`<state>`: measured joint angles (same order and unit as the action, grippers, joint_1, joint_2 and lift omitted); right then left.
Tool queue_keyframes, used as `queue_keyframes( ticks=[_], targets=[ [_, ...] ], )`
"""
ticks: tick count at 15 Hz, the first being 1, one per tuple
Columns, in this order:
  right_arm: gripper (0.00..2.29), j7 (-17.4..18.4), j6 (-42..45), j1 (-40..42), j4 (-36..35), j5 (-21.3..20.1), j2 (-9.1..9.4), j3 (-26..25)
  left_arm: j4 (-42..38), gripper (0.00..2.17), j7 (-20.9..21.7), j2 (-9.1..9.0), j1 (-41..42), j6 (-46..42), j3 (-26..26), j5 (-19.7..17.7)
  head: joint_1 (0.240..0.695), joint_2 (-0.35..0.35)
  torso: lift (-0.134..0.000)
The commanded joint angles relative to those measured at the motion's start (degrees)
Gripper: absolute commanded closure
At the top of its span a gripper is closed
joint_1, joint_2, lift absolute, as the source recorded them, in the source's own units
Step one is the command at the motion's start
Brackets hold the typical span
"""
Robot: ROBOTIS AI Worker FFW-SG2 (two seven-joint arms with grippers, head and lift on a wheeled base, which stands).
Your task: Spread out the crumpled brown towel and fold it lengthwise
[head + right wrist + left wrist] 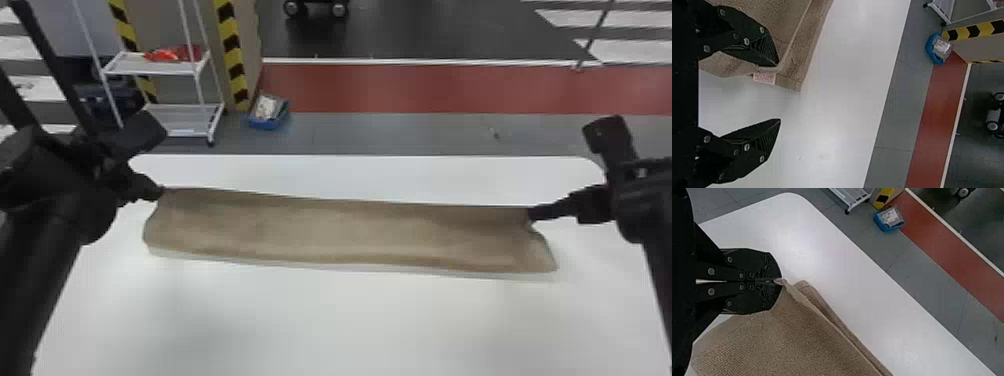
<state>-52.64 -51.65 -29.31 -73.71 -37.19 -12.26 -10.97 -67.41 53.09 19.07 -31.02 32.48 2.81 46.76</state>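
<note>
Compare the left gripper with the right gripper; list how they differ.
The left gripper is shut on a pinch of the towel; the right gripper grips nothing.
The left gripper's fingers meet; the right gripper's fingers are spread apart.
Both are black.

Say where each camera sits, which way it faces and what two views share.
Head view: head-mounted, looking forward and down at the brown cloth towel; black left arm, right arm.
Left wrist view: on that wrist, facing a towel corner; black left gripper, shut.
Right wrist view: likewise, facing a towel end; black right gripper, open.
Wrist views share the blue floor bin.
</note>
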Motion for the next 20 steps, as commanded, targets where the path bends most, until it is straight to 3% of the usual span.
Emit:
queue_keyframes(
  ticks=[1,4,6,12,15,20],
  targets=[
    [0.07,1.0,0.0,0.3,-0.7,0.3,-0.04,-0.1,0.1,2.14,0.0,0.0,0.0,0.0,0.0,0.0,0.695,0.004,-0.123],
    [0.07,5.3,-0.2,0.4,-0.8,-1.9,-0.31,1.5,0.2,2.14,0.0,0.0,0.1,0.0,0.0,0.0,0.695,-0.004,-0.123],
    [0.07,10.5,0.7,1.4,-0.8,-5.2,-0.22,3.8,0.4,2.15,0.0,0.0,0.1,0.0,0.0,0.0,0.695,-0.012,-0.123],
    [0.09,11.0,8.3,4.4,-2.7,-5.9,0.05,4.7,0.8,2.14,-0.4,0.0,0.1,0.0,0.1,0.1,0.695,-0.014,-0.123],
    [0.1,12.2,19.7,11.6,-10.9,-4.7,0.05,4.0,1.1,2.15,-1.1,0.0,0.1,-0.2,0.2,0.2,0.695,-0.009,-0.123],
    [0.1,12.3,20.4,14.4,-12.8,-4.6,-0.13,3.3,1.1,2.15,-2.2,-0.88,-0.1,-0.2,1.1,0.2,0.695,0.015,-0.123]
  ],
)
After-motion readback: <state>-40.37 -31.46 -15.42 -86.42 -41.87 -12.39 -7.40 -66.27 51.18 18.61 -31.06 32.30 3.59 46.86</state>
